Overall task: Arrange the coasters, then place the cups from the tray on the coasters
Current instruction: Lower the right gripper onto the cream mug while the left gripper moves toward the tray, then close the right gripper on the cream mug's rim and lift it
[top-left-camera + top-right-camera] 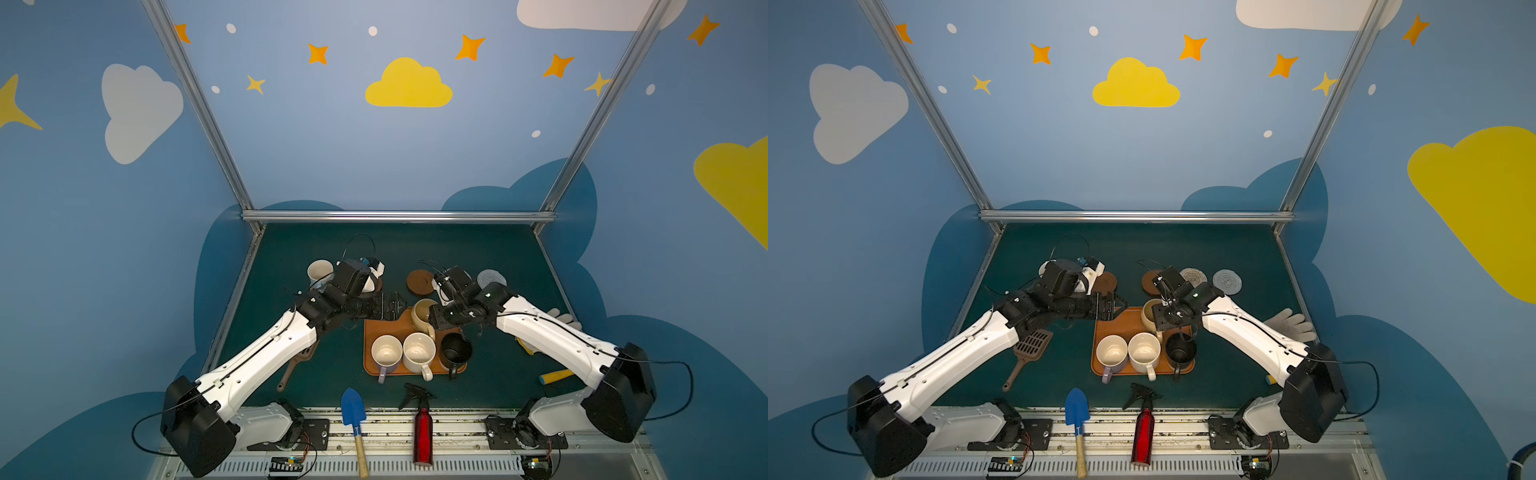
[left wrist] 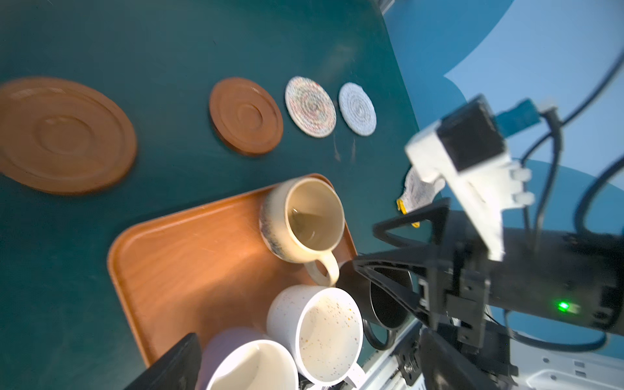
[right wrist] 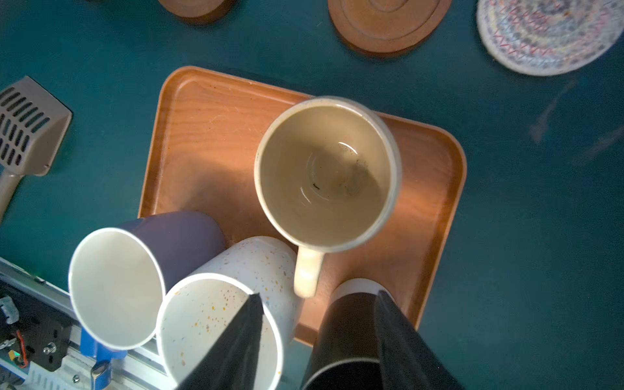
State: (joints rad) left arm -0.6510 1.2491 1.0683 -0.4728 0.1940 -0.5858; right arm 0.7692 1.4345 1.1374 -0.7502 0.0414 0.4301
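The orange-brown tray (image 1: 382, 328) holds the tan-yellow cup (image 1: 423, 315) at its back and, along its front, the lavender cup (image 1: 386, 353), the cream speckled cup (image 1: 419, 352) and the black cup (image 1: 456, 351). My right gripper (image 3: 319, 295) hangs open just above the black cup (image 3: 344, 337); one finger is over the speckled cup's mouth and the other at the black cup's far side. My left gripper (image 1: 397, 307) is wide open and empty at the tray's back left corner. Behind the tray lie two brown coasters (image 2: 64, 135) (image 2: 246, 114), a beige rope coaster (image 2: 310, 106) and a grey one (image 2: 357, 108). The light blue cup (image 1: 320, 272) stands far left.
A brown slotted scoop (image 1: 1034, 343) lies under my left arm. A blue trowel (image 1: 353, 409) and a red spray bottle (image 1: 423, 432) lie at the front edge. A white glove (image 1: 1293, 324) and a yellow roll (image 1: 557, 376) lie at the right, near my right arm.
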